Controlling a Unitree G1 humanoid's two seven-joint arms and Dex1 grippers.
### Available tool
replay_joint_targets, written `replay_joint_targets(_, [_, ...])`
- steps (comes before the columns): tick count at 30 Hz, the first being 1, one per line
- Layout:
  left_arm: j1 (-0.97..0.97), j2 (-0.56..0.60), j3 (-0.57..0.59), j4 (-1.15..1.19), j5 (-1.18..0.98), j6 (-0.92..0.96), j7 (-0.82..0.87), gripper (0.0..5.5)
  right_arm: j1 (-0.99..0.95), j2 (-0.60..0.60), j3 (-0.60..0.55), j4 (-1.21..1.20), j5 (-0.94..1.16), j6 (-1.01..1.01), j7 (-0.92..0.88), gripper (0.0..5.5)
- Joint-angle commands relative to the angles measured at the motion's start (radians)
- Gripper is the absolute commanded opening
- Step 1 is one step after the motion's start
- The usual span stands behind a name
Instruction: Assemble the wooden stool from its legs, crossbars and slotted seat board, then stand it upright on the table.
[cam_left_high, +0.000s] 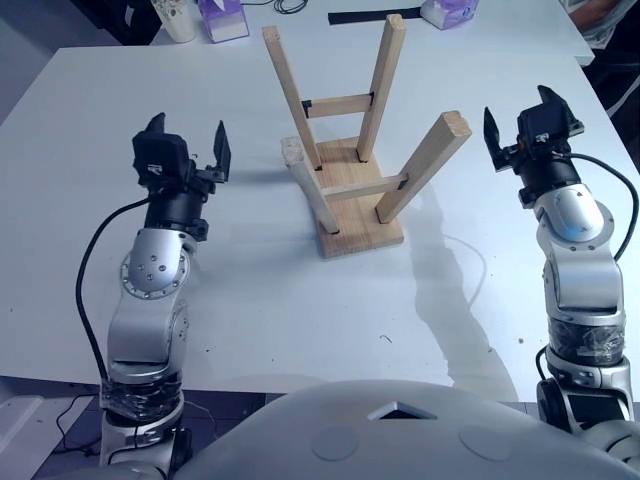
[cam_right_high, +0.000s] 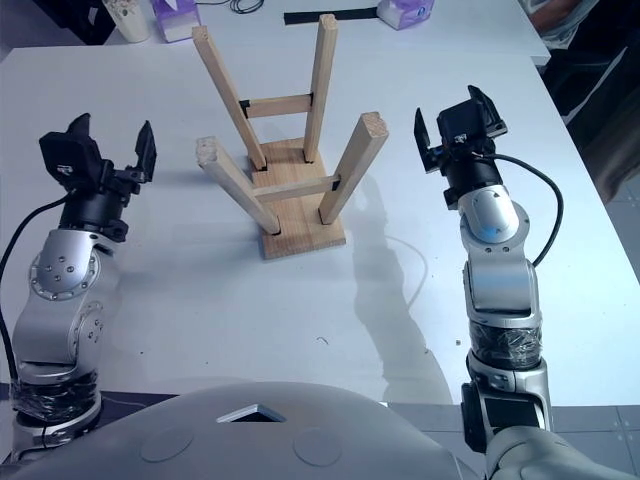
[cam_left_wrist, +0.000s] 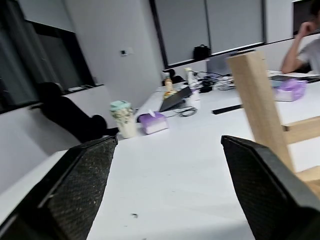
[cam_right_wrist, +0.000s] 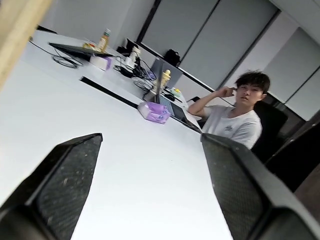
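The wooden stool (cam_left_high: 352, 170) rests upside down in the middle of the white table (cam_left_high: 120, 110), its seat board (cam_left_high: 365, 235) flat on the surface and its legs pointing up, joined by crossbars (cam_left_high: 338, 104). My left gripper (cam_left_high: 188, 150) is held open to the left of the stool, apart from it. On the other side my right gripper (cam_left_high: 530, 122) is also open, with nothing between its fingers. One leg (cam_left_wrist: 260, 107) appears in the left wrist view beyond the open fingers (cam_left_wrist: 75, 187).
Tissue packs (cam_left_high: 222, 18) and a cup (cam_left_high: 176, 20) stand along the table's far edge, with a black strip (cam_left_high: 370, 17) beside them. A thin cable's shadow lies on the table right of the stool. The table's right edge runs close behind the right gripper.
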Motion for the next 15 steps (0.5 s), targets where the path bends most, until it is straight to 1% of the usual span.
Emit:
replay_joint_targets(1, [-0.096, -0.091, -0.187, -0.005, 0.038, 0.073, -0.019, 3.85, -0.053, 0.115, 0.233, -0.159, 0.007, 0.106, 0.049, 3.63])
replay_joint_targets(2, [-0.129, -0.128, -0.24, 0.005, 0.046, 0.1, -0.015, 3.85, -0.05, 0.149, 0.316, -0.219, 0.017, 0.147, 0.067, 3.63])
replay_joint_targets(3, [-0.154, -0.152, -0.281, 0.012, 0.055, 0.118, -0.015, 3.85, -0.043, 0.167, 0.371, -0.263, 0.017, 0.176, 0.077, 3.63])
replay_joint_targets(4, [-0.171, -0.17, -0.305, 0.016, 0.061, 0.133, -0.015, 3.85, -0.035, 0.173, 0.399, -0.291, 0.013, 0.198, 0.08, 3.63])
replay_joint_targets(5, [-0.177, -0.182, -0.316, 0.018, 0.07, 0.145, -0.017, 3.85, -0.026, 0.173, 0.402, -0.303, 0.007, 0.215, 0.082, 3.63])
replay_joint_targets(10, [-0.161, -0.189, -0.307, 0.04, 0.104, 0.166, -0.043, 3.85, -0.012, 0.136, 0.306, -0.232, -0.021, 0.228, 0.079, 3.63])
replay_joint_targets(15, [-0.102, -0.125, -0.264, 0.059, 0.065, 0.138, -0.162, 3.85, 0.003, 0.09, 0.222, -0.13, -0.017, 0.163, 0.086, 3.63])
